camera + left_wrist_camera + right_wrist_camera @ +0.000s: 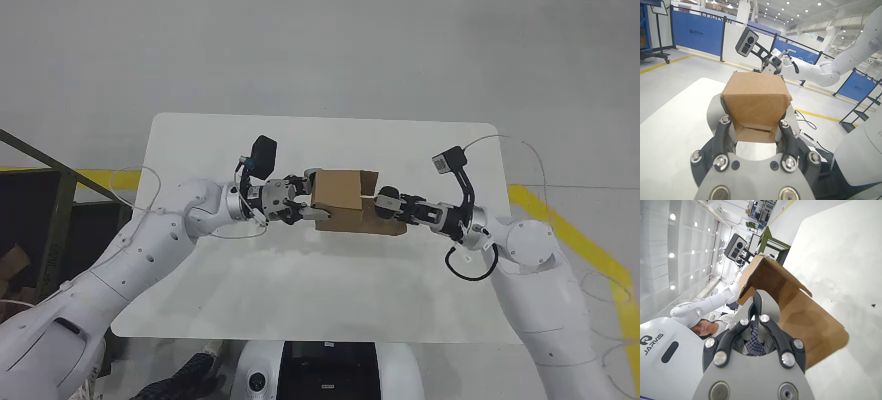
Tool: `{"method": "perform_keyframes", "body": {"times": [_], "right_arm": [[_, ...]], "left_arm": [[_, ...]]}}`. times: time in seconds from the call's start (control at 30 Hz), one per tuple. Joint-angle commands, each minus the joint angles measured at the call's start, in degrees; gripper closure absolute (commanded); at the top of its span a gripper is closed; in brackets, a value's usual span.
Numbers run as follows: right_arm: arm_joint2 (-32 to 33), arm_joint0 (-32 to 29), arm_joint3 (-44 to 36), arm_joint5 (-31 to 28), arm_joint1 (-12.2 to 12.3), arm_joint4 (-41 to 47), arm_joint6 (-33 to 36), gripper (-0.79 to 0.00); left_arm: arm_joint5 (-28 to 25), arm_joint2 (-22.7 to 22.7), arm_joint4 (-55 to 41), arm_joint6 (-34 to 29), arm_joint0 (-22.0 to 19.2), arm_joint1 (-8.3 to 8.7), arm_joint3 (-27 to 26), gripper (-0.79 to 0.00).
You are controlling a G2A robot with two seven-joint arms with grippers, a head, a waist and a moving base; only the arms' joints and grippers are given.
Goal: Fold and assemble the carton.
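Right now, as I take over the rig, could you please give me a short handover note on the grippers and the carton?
Left gripper: shut on one end of the carton, a finger on each side.
Right gripper: shut on nothing at the opposite, open end.
Carton: held by the left gripper alone at the middle of the table.
Done: opened into a box shape; flaps at the left gripper's end look folded in.
Left: the open end's flaps stand out and need folding shut.
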Motion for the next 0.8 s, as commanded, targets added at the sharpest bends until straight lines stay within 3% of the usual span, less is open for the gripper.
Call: {"method": "perform_keyframes", "body": {"times": [0.0,0.4,0.77], "right_arm": [[1.2,0.0,0.4,0.4,0.2,-0.1,-0.5,0.0],[-2.1,9.3,9.9,5.4,-0.1,-4.2,-2.6,0.0],[-8.6,15.7,18.0,2.6,-1.4,0.1,2.3,0.0]], "left_arm": [[0.0,0.0,0.1,0.2,0.2,0.06,-0.3,-0.369],[0.0,1.4,0.0,0.1,1.0,-0.06,-3.0,-0.366],[0.0,2.0,-0.5,0.6,0.7,0.0,-3.2,-0.366]]}}
